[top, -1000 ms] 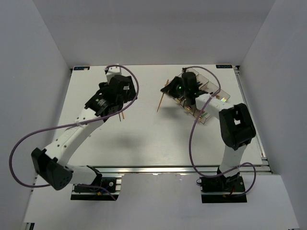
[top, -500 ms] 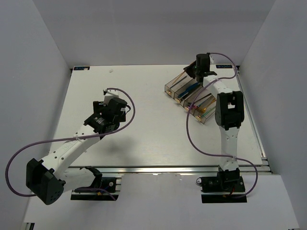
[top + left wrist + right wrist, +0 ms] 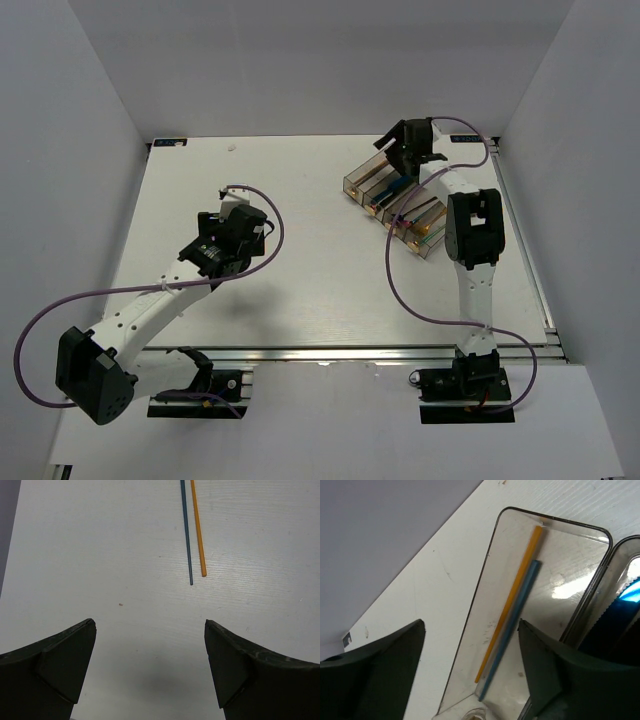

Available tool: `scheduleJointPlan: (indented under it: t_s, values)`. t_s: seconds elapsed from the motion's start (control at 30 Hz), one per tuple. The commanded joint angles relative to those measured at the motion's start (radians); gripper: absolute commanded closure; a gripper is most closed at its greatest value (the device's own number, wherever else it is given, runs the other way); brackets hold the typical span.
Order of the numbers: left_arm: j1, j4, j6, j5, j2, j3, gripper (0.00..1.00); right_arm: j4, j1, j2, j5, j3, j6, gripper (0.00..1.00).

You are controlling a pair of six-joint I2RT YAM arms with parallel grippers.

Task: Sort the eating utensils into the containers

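Sorting so far: an orange chopstick (image 3: 507,605) and a blue chopstick (image 3: 508,630) lie side by side on the floor of the end bin (image 3: 565,550) of the containers (image 3: 398,205). A blue knife (image 3: 631,589) shows in the bin next to it.
Left to sort: a loose blue chopstick (image 3: 187,535) and a loose orange chopstick (image 3: 199,535) lie flat on the table (image 3: 100,555). They are just beside each other, nearly parallel, and well apart from the containers.
My right gripper (image 3: 408,148): the jaws stand apart and hold nothing, hanging above the far end of the end bin.
Risk at the bin: if I swing away low or at a slant, a finger could catch the rim. I judge the clear plastic light, so all the joined bins could drag along and every target would shift.
My left gripper (image 3: 150,625): the jaws are wide and empty over the table, with the loose pair ahead of my fingertips and right of centre.
Risk at the pick: the sticks are thin and lie flat. Closing on both could cross or roll them, closing on one could flick the other away, and pressing down too hard would jam my fingertips on the table.
Risk in the crossing: the bins sit on my right arm's side, so if both arms go there at once they could collide.
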Motion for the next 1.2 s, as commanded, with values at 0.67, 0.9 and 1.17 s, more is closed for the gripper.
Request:
scheduleJointPlan:
  t_s: [0.67,0.9,1.17]
  values:
    - [0.241,0.019,-0.231,0.271,0.434,0.378,0.08,-0.177,0.036,-0.608,-0.206,-0.343,-0.372,0.11]
    - [0.322,-0.062,-0.167,0.302,0.720,0.664,0.52,-0.013,0.042,-0.871,-0.359,-0.806,-0.375,0.13]
    - [0.433,-0.088,-0.084,0.395,0.930,0.836,0.57,-0.011,0.042,-1.004,-0.379,-0.949,-0.412,0.14]
